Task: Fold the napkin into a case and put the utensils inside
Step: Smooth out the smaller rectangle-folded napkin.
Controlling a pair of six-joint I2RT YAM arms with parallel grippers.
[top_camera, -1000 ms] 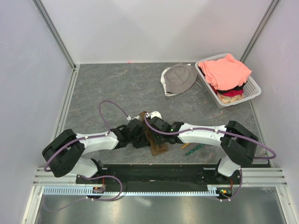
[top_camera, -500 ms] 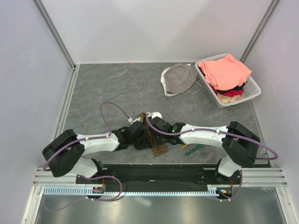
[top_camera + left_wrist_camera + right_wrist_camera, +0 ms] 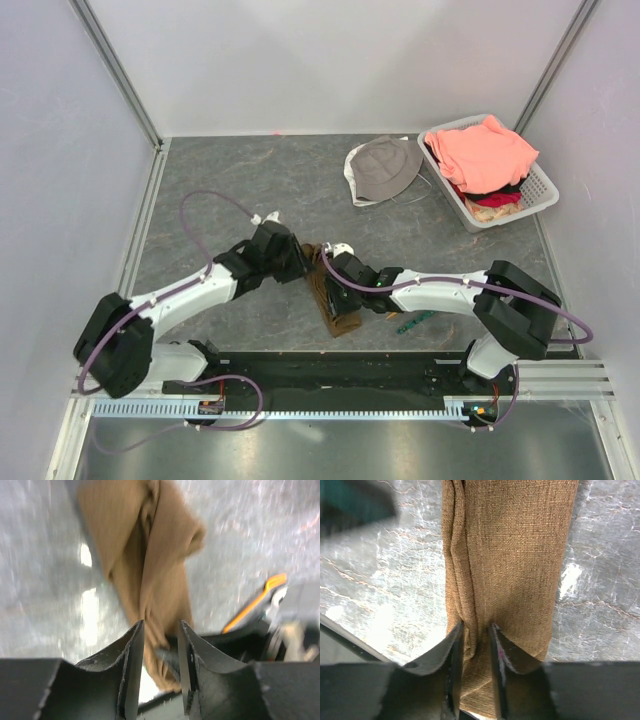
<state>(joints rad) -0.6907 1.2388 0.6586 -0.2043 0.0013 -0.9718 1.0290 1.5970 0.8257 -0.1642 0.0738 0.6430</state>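
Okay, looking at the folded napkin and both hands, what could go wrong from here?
The right hand straddles a ridge of the napkin; lifting could drag the folds open. Seen from the open left hand, one end looks loosely bunched and may spring apart. The orange fork lies close to the right arm, which might knock it.
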